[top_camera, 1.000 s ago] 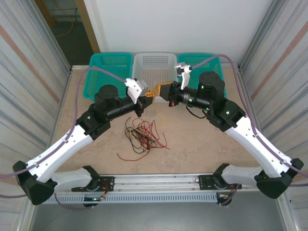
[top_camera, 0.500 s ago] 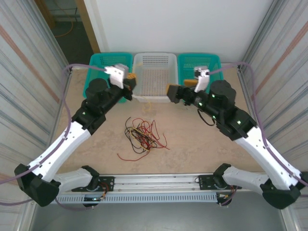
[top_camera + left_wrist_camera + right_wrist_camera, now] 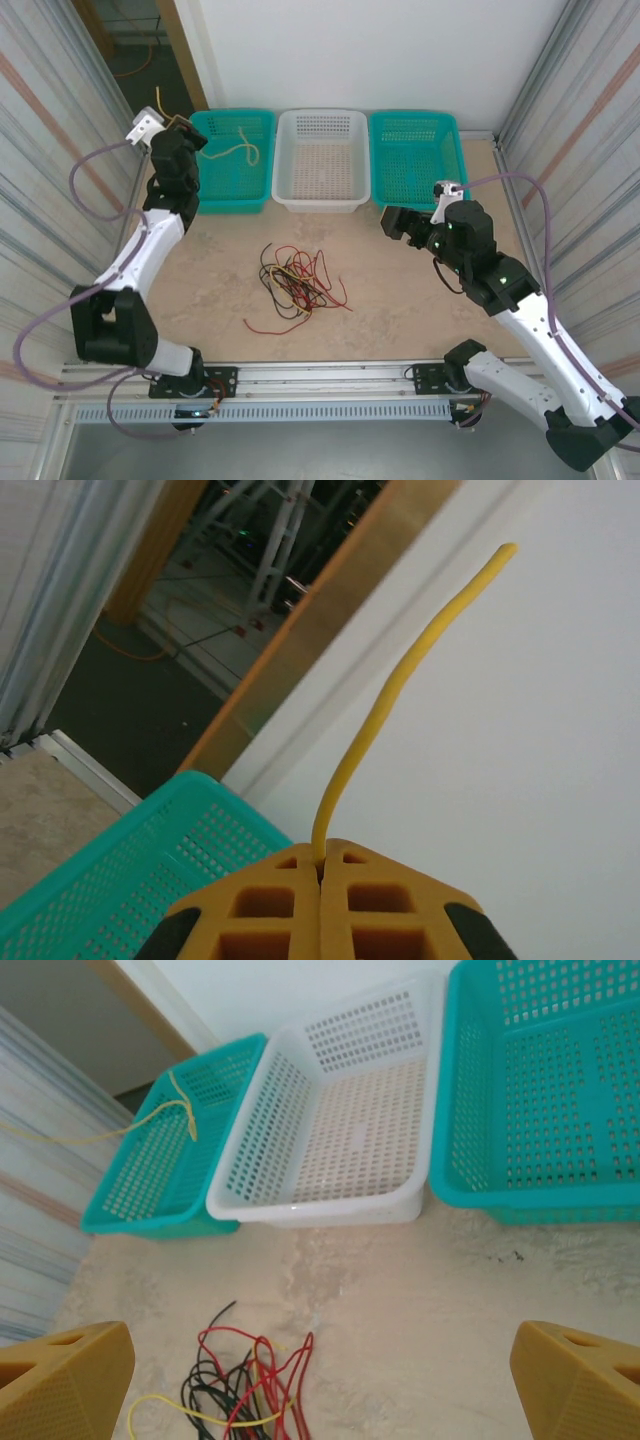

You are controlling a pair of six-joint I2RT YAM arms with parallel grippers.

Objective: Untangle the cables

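A loose tangle of red, black and yellow cables (image 3: 296, 283) lies on the table in front of the baskets, and shows in the right wrist view as the same tangle (image 3: 235, 1392). My left gripper (image 3: 183, 126) is raised at the far left corner, shut on one yellow cable (image 3: 388, 698) whose short end sticks out past the fingertips. The rest of that yellow cable (image 3: 237, 150) trails over the rim into the left teal basket (image 3: 212, 196). My right gripper (image 3: 393, 221) hangs open over the table right of the tangle, with nothing between its fingers (image 3: 62, 1378).
Three baskets stand in a row along the back edge: the left teal one, a white one (image 3: 320, 198) and a right teal one (image 3: 416, 198). Corrugated walls close in both sides. A rail with the arm bases runs along the near edge.
The left arm swung from the table's middle to the far left corner, carrying the yellow cable over the left teal basket. The right gripper opened and drew back to the right.
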